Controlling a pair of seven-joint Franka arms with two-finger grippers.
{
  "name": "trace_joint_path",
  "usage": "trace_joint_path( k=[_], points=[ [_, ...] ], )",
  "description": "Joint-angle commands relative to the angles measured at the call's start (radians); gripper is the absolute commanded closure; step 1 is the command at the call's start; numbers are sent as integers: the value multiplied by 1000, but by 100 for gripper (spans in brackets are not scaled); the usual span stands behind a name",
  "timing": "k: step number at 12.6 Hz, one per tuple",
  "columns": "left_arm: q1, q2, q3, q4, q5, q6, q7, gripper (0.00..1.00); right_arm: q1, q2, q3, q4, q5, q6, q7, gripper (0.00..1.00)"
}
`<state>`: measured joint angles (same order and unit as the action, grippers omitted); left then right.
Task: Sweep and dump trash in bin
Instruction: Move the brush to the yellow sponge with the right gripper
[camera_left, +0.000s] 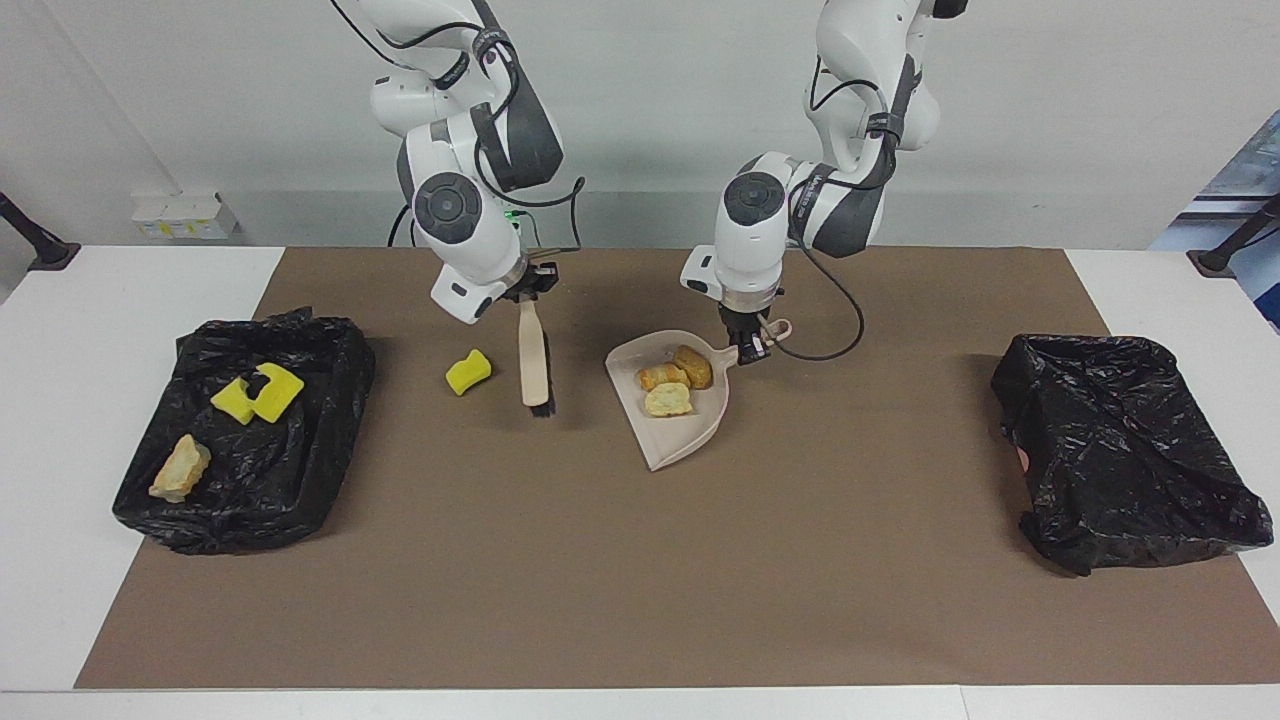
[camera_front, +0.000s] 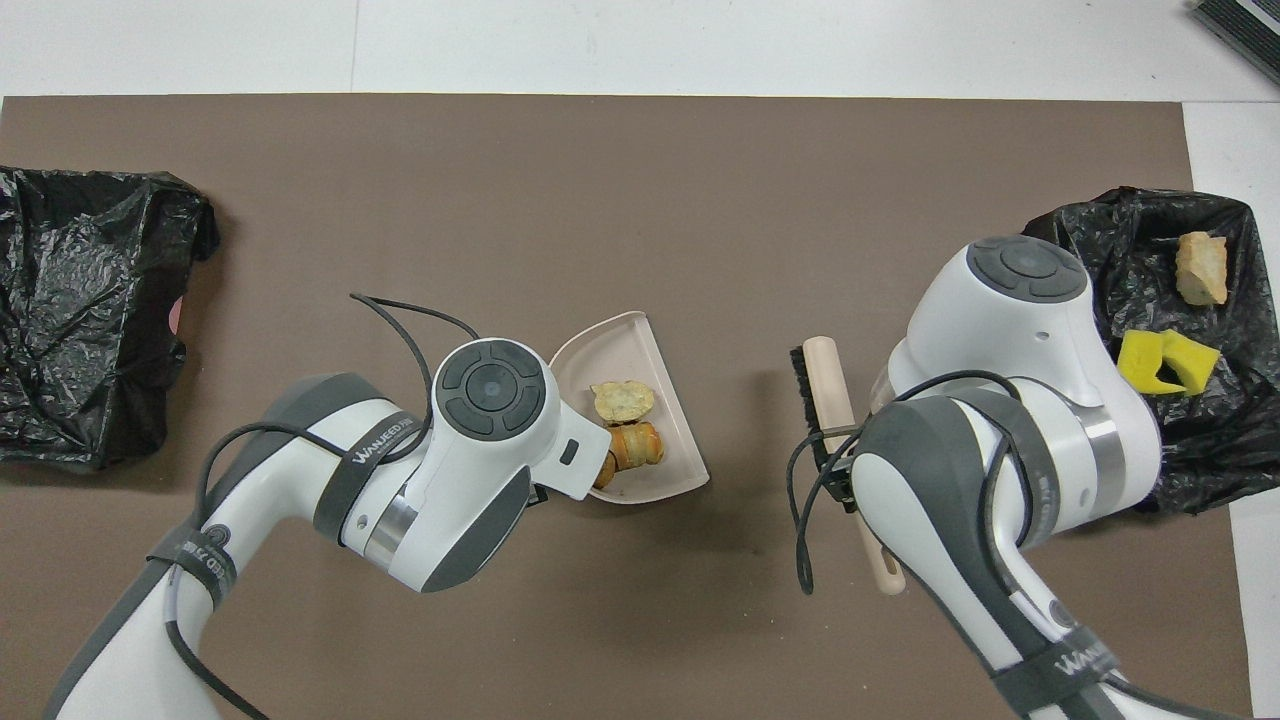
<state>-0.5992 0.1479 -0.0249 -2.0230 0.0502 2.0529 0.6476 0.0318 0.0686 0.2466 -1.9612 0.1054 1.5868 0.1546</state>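
Observation:
The beige dustpan (camera_left: 680, 440) (camera_front: 610, 350) rests on the brown mat with three bread pieces of trash (camera_left: 668, 399) (camera_front: 622, 400) in it. My left gripper (camera_left: 752, 345) is shut on the pan's handle; my left arm hides it in the overhead view. My right gripper (camera_left: 527, 290) is shut on the beige brush (camera_left: 535, 360) (camera_front: 825, 385), whose bristle end hangs low over the mat. A yellow sponge chunk (camera_left: 468, 372) lies on the mat beside the brush, toward the right arm's end; my right arm covers it from above. The black-lined bin (camera_left: 300, 470) (camera_front: 1190, 440) holds yellow sponge pieces (camera_left: 258, 394) and a bread piece (camera_left: 180, 467).
A second black bag (camera_left: 1125, 450) (camera_front: 80, 320) lies at the left arm's end of the table. The brown mat (camera_left: 640, 580) covers most of the white table. A cable loops beside the pan's handle.

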Motion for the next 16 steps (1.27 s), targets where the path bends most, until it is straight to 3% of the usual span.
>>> trace_joint_path(
  k=[1, 5, 9, 12, 16],
  points=[
    [-20, -53, 8, -60, 17, 12, 9, 100, -70, -70, 10, -92, -111, 13, 37, 100],
    [-31, -67, 6, -89, 17, 44, 9, 100, -173, -200, 11, -339, -148, 243, 49, 100],
    [-37, -83, 6, -121, 17, 53, 9, 100, -194, -334, 11, -569, -147, 429, 45, 100],
    [-33, -93, 6, -140, 17, 55, 9, 100, -161, -296, 19, -573, -130, 466, 104, 100],
    [-25, -93, 6, -140, 17, 53, 9, 100, -53, -185, 20, -487, -125, 512, 143, 100]
  ],
)
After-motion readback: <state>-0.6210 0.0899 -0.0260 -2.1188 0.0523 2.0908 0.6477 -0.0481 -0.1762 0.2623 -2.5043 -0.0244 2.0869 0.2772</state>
